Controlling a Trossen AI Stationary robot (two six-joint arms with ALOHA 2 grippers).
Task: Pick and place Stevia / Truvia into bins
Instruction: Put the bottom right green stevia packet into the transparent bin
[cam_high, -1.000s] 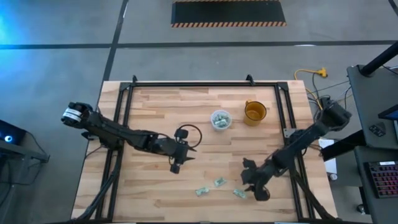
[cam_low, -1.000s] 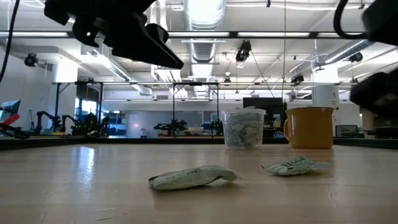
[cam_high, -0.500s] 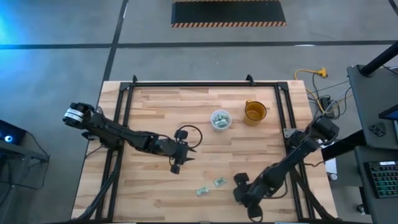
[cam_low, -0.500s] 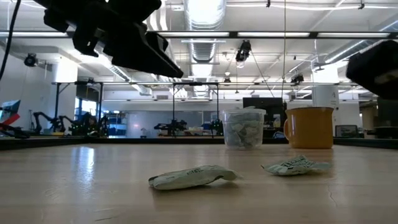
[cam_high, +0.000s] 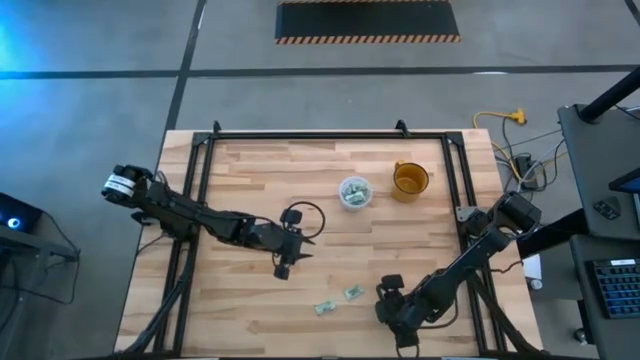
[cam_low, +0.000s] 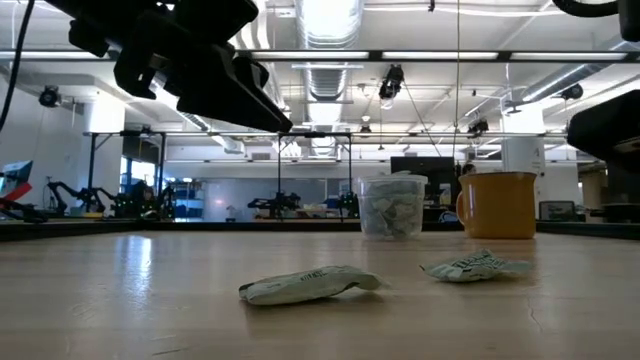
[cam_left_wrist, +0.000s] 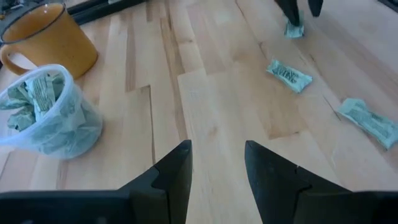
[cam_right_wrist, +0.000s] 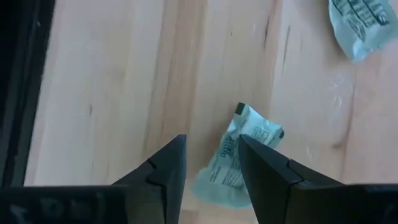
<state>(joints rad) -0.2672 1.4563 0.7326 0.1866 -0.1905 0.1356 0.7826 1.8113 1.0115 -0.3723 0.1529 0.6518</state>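
Loose green sachets (cam_high: 352, 293) on table; clear cup (cam_high: 354, 192) sachet-filled, upright.

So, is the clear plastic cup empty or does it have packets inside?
Not empty: the clear plastic cup holds many green-white sweetener packets.

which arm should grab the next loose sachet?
Right. The right gripper hangs with open jaws directly over a sachet near the table's front edge. The left gripper waits mid-table, farther from the sachets.
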